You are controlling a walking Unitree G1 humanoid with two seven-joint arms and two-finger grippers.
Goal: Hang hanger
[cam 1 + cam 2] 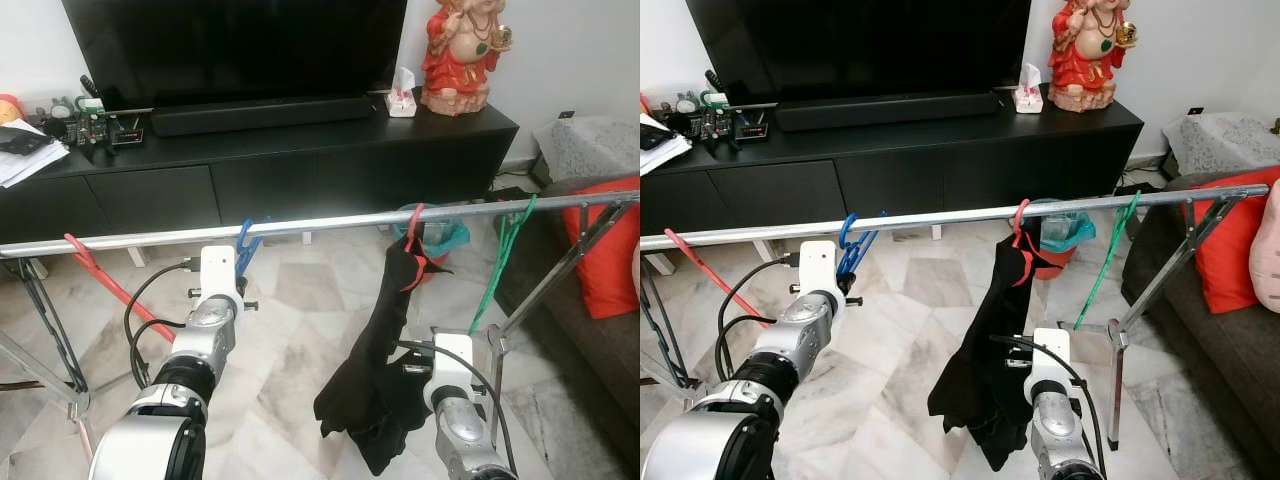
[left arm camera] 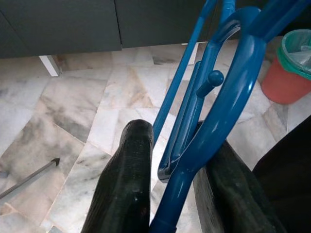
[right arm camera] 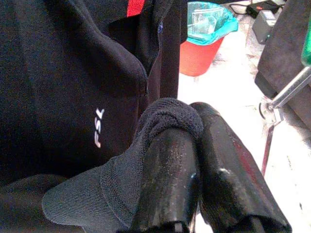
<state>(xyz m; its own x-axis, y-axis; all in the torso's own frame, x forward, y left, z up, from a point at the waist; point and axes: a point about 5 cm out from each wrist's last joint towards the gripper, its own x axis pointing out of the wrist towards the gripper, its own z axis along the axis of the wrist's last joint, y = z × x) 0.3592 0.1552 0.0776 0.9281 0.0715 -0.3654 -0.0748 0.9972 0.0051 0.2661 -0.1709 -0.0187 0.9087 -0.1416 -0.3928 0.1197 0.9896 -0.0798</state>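
Blue hanger (image 2: 218, 121) clamped in left claw (image 2: 175, 194) under rail (image 1: 330, 224), right claw (image 3: 199, 165) pinching black garment (image 1: 375, 370)

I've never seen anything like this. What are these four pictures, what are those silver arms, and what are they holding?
The silver arms belong to a walking household robot. The two wide pictures come from its head camera, looking down at a metal clothes rail on a marble floor, before a black TV cabinet. The two close pictures come from cameras on its wrists.

The left tool, two black fingers, grips a blue hanger raised to the rail. The right tool is pinched on the fabric of a black garment that hangs from a red hanger. A green hanger and another red one also hang on the rail. A red bin with a green liner stands behind.
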